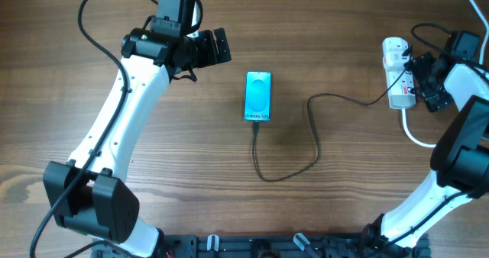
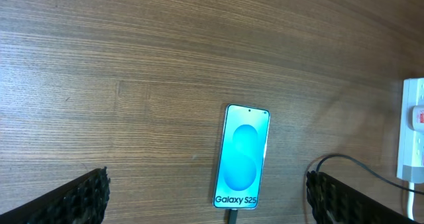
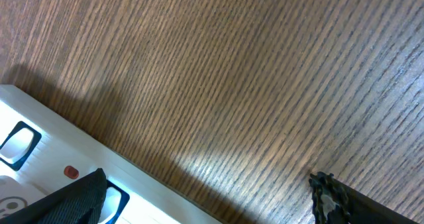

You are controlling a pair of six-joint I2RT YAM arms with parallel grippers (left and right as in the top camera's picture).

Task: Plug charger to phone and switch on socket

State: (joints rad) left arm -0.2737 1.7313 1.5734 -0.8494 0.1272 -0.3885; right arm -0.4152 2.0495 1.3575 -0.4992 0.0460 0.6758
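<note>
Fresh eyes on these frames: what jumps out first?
The bright cyan phone lies flat mid-table, the only strong colour on the wood. A thin black cable leaves its bottom edge, loops toward the arm bases, then runs to the white socket at the far right. The right gripper is open over that socket, and the left gripper is open up left of the phone.

The counter (image 1: 344,204) is shown as brown wood grain, matt with a faint sheen. The phone (image 1: 258,96) is faced with a smooth, glossy screen. The socket (image 1: 395,53) is moulded in smooth white plastic. The charger (image 1: 315,128) is sheathed in matt black. The pads (image 2: 76,199) of the left end effector (image 1: 221,47) are ribbed, black and matt.
</note>
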